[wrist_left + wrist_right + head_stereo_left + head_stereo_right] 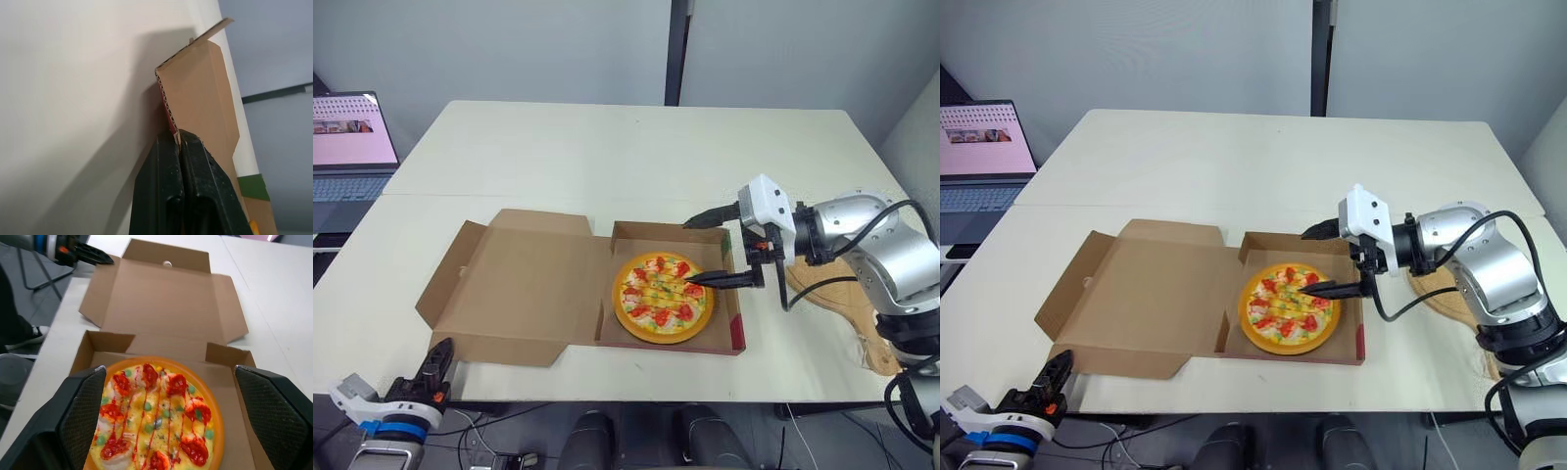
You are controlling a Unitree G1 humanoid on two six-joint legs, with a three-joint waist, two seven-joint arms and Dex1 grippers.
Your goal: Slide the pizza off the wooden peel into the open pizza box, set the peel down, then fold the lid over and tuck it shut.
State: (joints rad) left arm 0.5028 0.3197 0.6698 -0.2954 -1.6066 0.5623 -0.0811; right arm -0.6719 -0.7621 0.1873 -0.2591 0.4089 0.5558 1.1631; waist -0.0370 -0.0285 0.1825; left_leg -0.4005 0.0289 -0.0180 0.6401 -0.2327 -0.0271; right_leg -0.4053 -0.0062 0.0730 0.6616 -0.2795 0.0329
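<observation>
Pizza (663, 297) lies flat in the base of the pizza box (736, 315), near the middle of the table (607, 157), so the sliding step looks done. The lid (533, 284) lies spread open to the left, ready to be folded over. The wooden peel (837, 313) rests on the table at the right, just beside the box and largely covered by the right arm, so its handle and full outline cannot be made out. The right gripper (693, 253) hangs over the right side of the pizza with its fingers spread wide and holding nothing. Its lower finger crosses the toppings, but I cannot tell whether it touches them. The left gripper (435, 364) is low at the near left, at the table's near edge, its fingers pressed together on the edge of the lid. It is probably about to lift the lid. A laptop (347, 147) at the far left is cut off by the frame.
</observation>
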